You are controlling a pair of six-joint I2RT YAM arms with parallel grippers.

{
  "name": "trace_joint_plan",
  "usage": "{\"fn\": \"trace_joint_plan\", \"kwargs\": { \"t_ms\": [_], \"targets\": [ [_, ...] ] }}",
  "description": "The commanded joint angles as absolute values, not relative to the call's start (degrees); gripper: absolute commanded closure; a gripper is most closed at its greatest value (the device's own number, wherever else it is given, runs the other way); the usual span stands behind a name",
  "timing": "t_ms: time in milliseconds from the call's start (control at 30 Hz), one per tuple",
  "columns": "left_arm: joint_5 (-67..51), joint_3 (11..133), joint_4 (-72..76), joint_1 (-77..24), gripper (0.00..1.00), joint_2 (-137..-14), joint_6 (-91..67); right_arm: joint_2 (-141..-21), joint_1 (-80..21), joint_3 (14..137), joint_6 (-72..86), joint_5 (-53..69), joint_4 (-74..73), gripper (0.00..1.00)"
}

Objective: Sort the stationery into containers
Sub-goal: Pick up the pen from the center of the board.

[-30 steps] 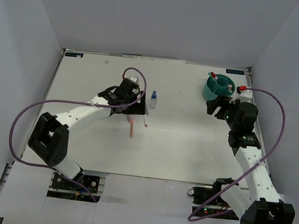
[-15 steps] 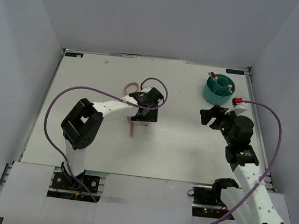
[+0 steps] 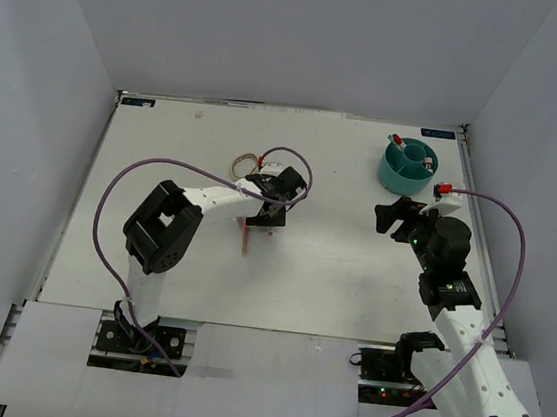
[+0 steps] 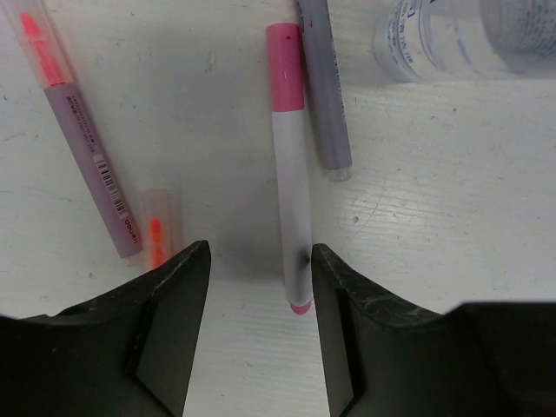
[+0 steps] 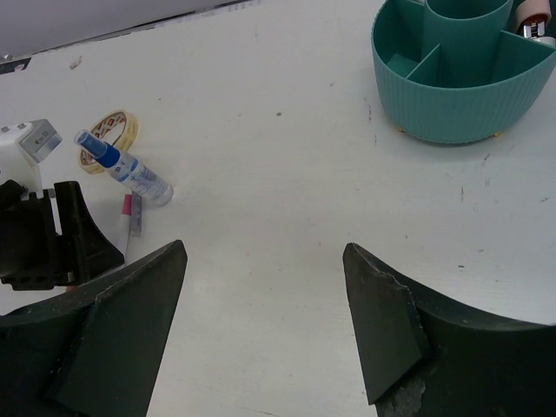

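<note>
Left claw [image 4: 259, 269] has swung in low and is narrowing, jaws not yet touching, astride the tail of the pink-capped pen [image 4: 290, 174] lying on the table [image 4: 452, 200], well apart from the teal organiser [image 5: 452, 100], so a pickup seems next.

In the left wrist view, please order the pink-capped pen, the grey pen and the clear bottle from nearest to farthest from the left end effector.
1. pink-capped pen: its lower end lies between the fingers of the left end effector.
2. grey pen: beside it, higher in the picture.
3. clear bottle: top right corner of the picture.
</note>
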State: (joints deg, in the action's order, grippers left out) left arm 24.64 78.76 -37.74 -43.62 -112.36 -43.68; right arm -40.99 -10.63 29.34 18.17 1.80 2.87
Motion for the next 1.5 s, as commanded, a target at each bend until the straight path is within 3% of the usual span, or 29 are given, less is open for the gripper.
{"fn": "trace_joint_plan", "kwargs": {
  "t_ms": [0, 733, 1233, 1467],
  "targets": [
    [27.1, 80.4, -36.9, -43.7, 0.40, -112.1, -44.7, -40.6, -10.9, 29.6, 17.8, 1.0, 4.2, 0.21],
    [24.6, 75.6, -32.2, -40.4, 0.53, -111.5, -43.2, -40.7, -10.9, 29.4, 17.6, 0.6, 4.3, 0.21],
    [22.5, 76.0, -31.0, -39.3, 0.56, -112.7, -41.1, -41.0, -10.9, 29.3, 17.5, 0.6, 4.3, 0.21],
    [21.4, 74.1, -29.9, -38.4, 0.64, -112.0, -41.1, -41.0, -10.9, 29.3, 17.5, 0.6, 4.4, 0.21]
  ]
}}
